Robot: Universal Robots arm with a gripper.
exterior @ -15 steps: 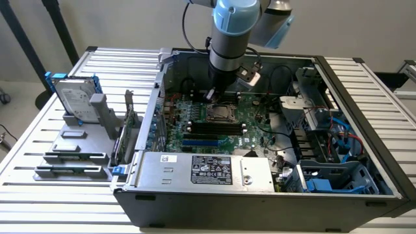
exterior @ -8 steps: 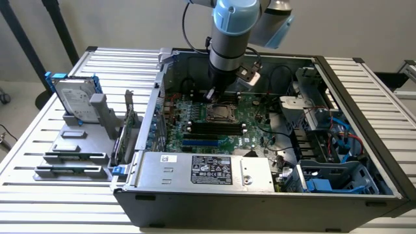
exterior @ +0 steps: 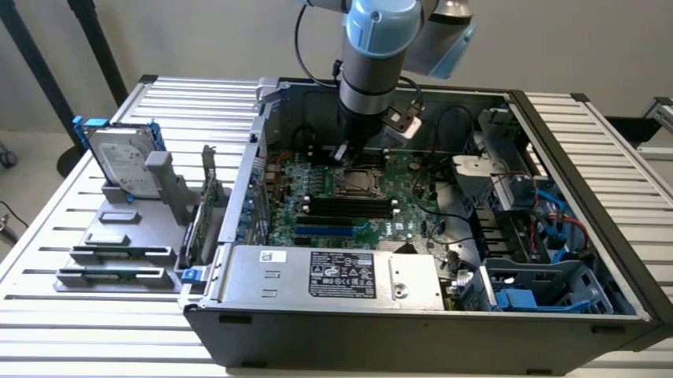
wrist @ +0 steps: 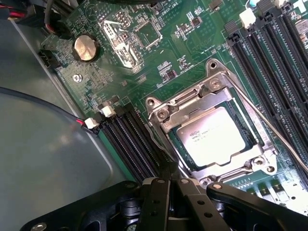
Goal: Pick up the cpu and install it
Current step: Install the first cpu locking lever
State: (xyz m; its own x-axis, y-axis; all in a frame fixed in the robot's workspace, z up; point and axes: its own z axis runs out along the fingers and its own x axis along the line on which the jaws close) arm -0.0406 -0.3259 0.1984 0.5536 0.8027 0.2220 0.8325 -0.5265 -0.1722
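Power supply (exterior: 336, 273) sits nearest in the exterior view, at the front wall of the open PC case (exterior: 421, 331). On the exterior view's left, a grey rack (exterior: 126, 236) on the tabletop (exterior: 63, 315) holds a hard drive (exterior: 118, 161) upright w/ blue bracket. My arm (exterior: 373, 55) reaches straight down into the case; fingers (wrist: 168, 192) pressed together, holding nothing, just above the motherboard (wrist: 168, 62). Cpu (wrist: 216, 136) already lies flat in its socket (wrist: 211, 130) beside them: silver-grey square top, metal frame around it.
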